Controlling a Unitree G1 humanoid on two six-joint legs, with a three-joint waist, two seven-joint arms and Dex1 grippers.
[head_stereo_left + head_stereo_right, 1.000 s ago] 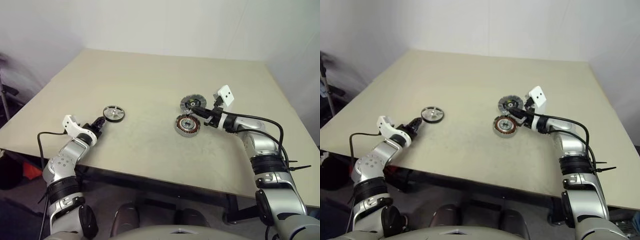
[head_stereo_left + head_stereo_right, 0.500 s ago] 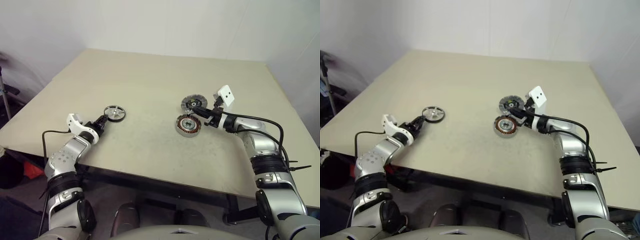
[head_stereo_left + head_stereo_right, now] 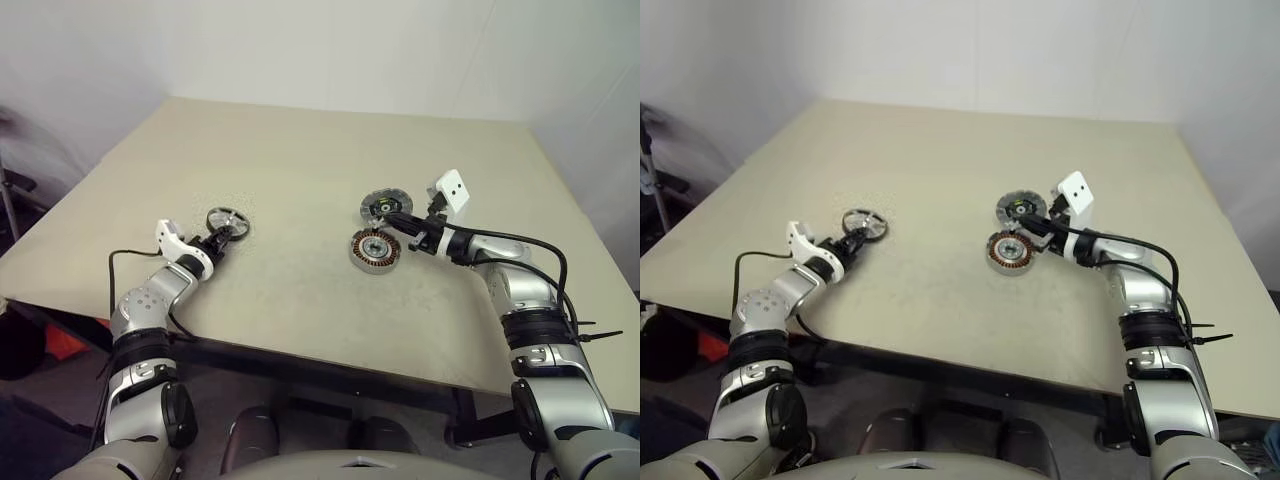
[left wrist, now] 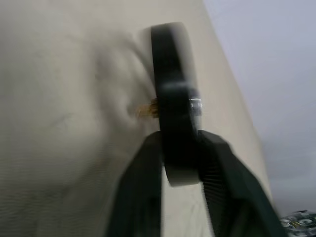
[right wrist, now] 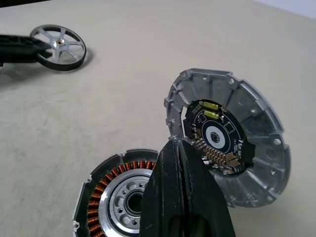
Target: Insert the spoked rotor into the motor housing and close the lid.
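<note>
Left of centre on the tan table (image 3: pixel 300 150), the left gripper (image 3: pixel 217 240) pinches the spoked rotor's (image 3: pixel 227 221) rim. Right of centre, the right gripper (image 3: pixel 392 219), fingers together and empty, hovers over the motor housing (image 3: pixel 375 250) and lid (image 3: pixel 381 206).

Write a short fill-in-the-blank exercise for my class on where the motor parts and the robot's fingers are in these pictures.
1. The left gripper has its fingers on either side of the ____ of the spoked rotor.
2. The motor housing shows a ring of ____-coloured windings.
3. The lid lies with its ____ centre facing up.
4. The right gripper has its fingers ____.

Missing words: rim; copper; black; shut
</note>
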